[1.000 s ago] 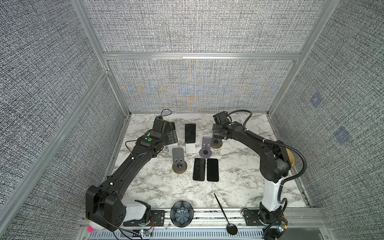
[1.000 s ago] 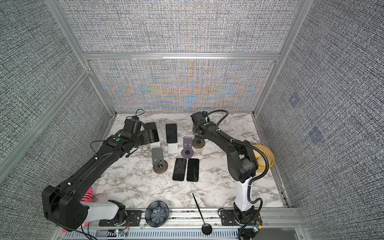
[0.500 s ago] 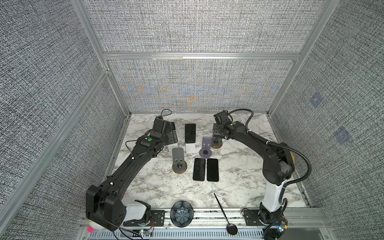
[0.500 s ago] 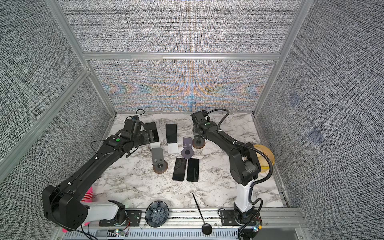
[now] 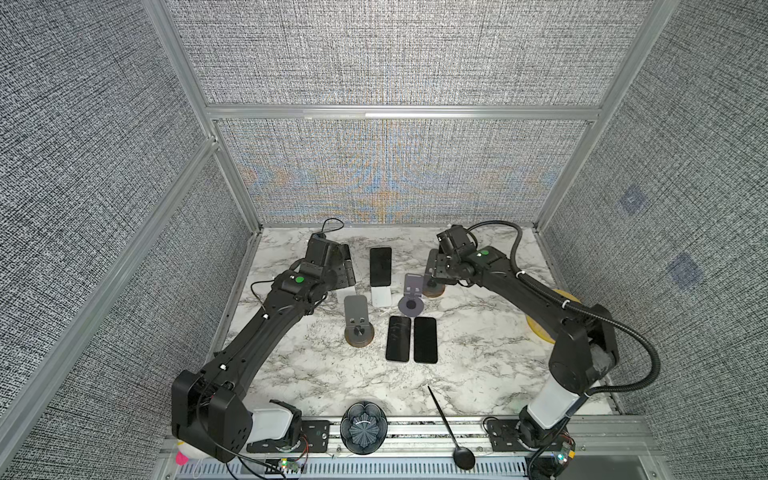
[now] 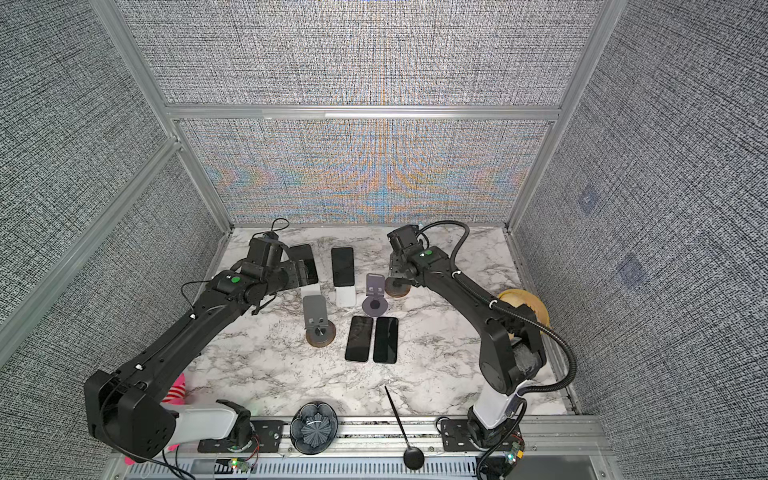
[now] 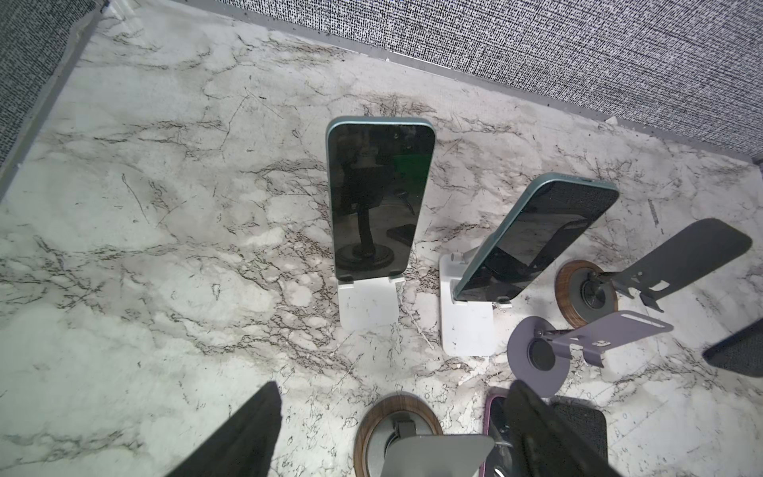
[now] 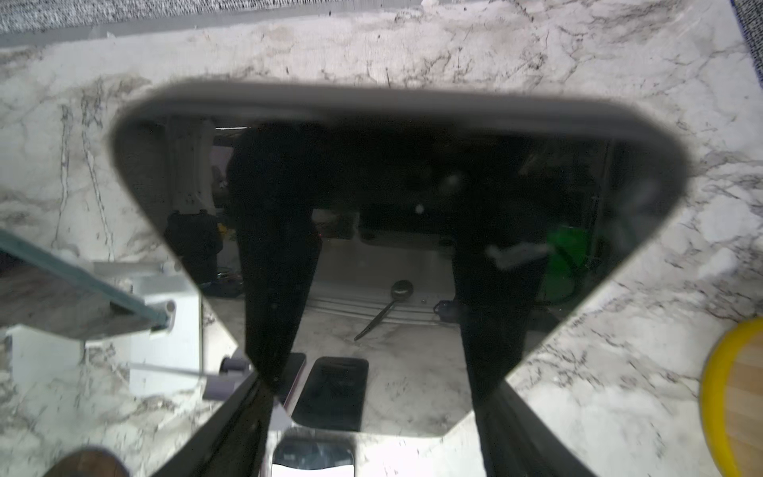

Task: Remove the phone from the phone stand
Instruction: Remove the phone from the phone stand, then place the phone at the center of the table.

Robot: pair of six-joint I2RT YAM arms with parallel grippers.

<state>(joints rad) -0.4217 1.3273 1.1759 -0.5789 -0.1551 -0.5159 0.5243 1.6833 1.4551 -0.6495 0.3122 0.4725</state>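
My right gripper [image 8: 382,380] is shut on a black-screened phone [image 8: 392,186], one fingertip on each long edge. It holds the phone just over the dark stand with a wooden base [image 5: 434,291]. That stand's plate [image 7: 681,256] shows bare in the left wrist view. In both top views the gripper [image 5: 436,270] hides most of the phone. Two teal phones [image 7: 380,198] [image 7: 536,239] lean on white stands [image 7: 367,305] at the back. My left gripper [image 7: 394,386] hangs open beside them, holding nothing.
An empty grey stand [image 5: 356,316] and a purple stand [image 5: 411,305] are mid-table. Two phones [image 5: 398,338] [image 5: 425,340] lie flat in front of them. A yellow plate [image 5: 538,328] lies under my right arm, and a black spoon [image 5: 449,424] at the front edge.
My right arm's elbow has swung outward to the right and its wrist has edged right above the wooden-based stand. The left arm has not moved.
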